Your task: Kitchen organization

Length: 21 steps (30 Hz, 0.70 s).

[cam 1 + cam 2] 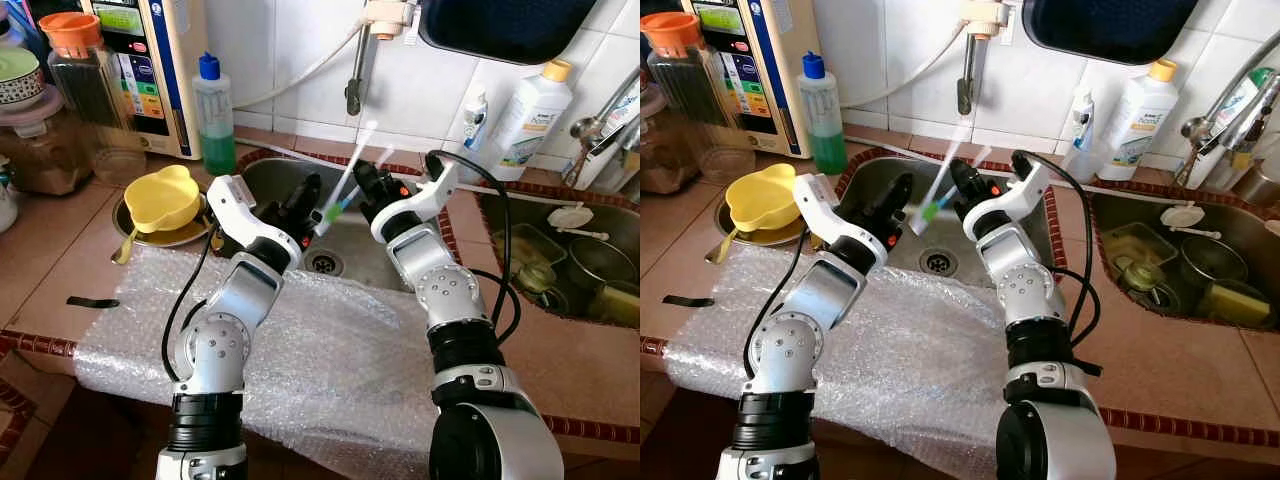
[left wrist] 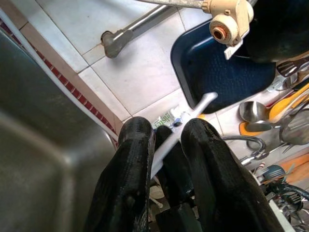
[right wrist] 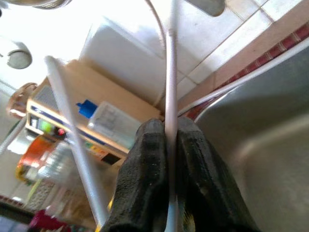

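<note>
**Training chopsticks held over the sink**

Bubble wrap (image 1: 330,350) covers the counter on the near side of the sink (image 1: 275,178), and both arms reach across it. Over the basin, the left gripper (image 1: 312,205) is open beside a pair of white training chopsticks joined by a green piece, its fingers (image 2: 130,159) holding nothing. Just right of it, the right gripper (image 1: 362,185) is closed tight on one of the two sticks, thin and white. The two sticks slant up side by side toward the tap (image 1: 357,75) beyond the basin. This looks like a mid-carry step; next, I judge, the pair needs a holder or resting spot, and none is evident.
</note>
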### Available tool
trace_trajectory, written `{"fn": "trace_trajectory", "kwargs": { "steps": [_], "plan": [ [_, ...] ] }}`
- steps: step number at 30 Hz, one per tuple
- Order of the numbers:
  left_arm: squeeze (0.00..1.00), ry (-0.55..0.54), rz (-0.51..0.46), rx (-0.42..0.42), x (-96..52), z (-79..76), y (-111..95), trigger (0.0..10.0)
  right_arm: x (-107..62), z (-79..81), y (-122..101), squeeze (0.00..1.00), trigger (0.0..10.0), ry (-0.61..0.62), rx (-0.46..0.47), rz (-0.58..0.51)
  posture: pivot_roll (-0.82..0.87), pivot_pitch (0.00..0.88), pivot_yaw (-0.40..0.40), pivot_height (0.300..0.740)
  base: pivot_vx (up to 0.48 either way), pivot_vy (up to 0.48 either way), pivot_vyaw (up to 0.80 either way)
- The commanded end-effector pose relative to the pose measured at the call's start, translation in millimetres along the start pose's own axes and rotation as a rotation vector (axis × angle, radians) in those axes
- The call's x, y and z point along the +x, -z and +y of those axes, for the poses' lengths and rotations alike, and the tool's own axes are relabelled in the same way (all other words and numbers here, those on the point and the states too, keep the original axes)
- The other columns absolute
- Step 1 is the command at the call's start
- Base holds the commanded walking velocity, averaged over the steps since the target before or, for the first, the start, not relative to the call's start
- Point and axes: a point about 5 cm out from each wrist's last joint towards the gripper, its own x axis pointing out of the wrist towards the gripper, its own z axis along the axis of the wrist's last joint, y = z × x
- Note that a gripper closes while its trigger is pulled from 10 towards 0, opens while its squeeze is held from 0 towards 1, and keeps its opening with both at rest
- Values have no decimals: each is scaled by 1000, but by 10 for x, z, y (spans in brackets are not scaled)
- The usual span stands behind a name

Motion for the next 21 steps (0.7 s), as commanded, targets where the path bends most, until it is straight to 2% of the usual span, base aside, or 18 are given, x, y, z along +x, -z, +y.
{"fn": "trace_trajectory", "kwargs": {
  "steps": [1, 5, 7, 8, 12, 13, 14, 16, 17, 21],
  "plan": [
    [1000, 4, -2, 24, 37, -59, -22, 10000, 84, 130, 60, 0, 0, -13, 11, -8, 99, 14, -57, 740, 0, 0, 0],
    [1000, -5, -6, 87, 8, -72, -65, 10000, 133, 93, 25, 0, 0, 8, -39, -19, 117, 20, -63, 740, 0, 0, 0],
    [1000, -15, 1, 171, -39, -45, -77, 10000, 163, 72, 20, 0, 0, 17, -92, -13, 132, 25, -69, 740, 0, 0, 0],
    [1000, -25, 22, 258, -101, 1, -69, 10000, 189, 54, 9, 0, 0, 22, -140, -7, 146, 29, -75, 740, 0, 0, 0],
    [1000, -58, 54, 360, -214, 103, -53, 10000, 224, 39, 0, 0, 0, 19, -226, 14, 178, 37, -84, 740, 0, 0, 0],
    [1000, -77, 90, 437, -320, 186, -33, 10000, 241, 37, -7, 0, 0, 8, -336, 40, 197, 42, -88, 740, 0, 0, 0],
    [1000, -77, 90, 437, -320, 186, -33, 10000, 241, 37, -7, 0, 0, 8, -336, 40, 197, 42, -88, 740, 0, 0, 0],
    [1000, -94, 124, 540, -440, 268, -27, 10000, 254, 33, -37, 0, 0, -9, -485, 72, 220, 50, -92, 740, 0, 0, 0],
    [1000, -100, 141, 613, -520, 311, -46, 10000, 255, 17, -79, 0, 0, -21, -608, 98, 232, 55, -96, 740, 0, 0, 0],
    [1000, -105, 158, 671, -586, 352, -84, 10000, 239, -36, -144, 0, 0, -16, -745, 122, 244, 62, -99, 740, 0, 0, 0]
  ]
}}
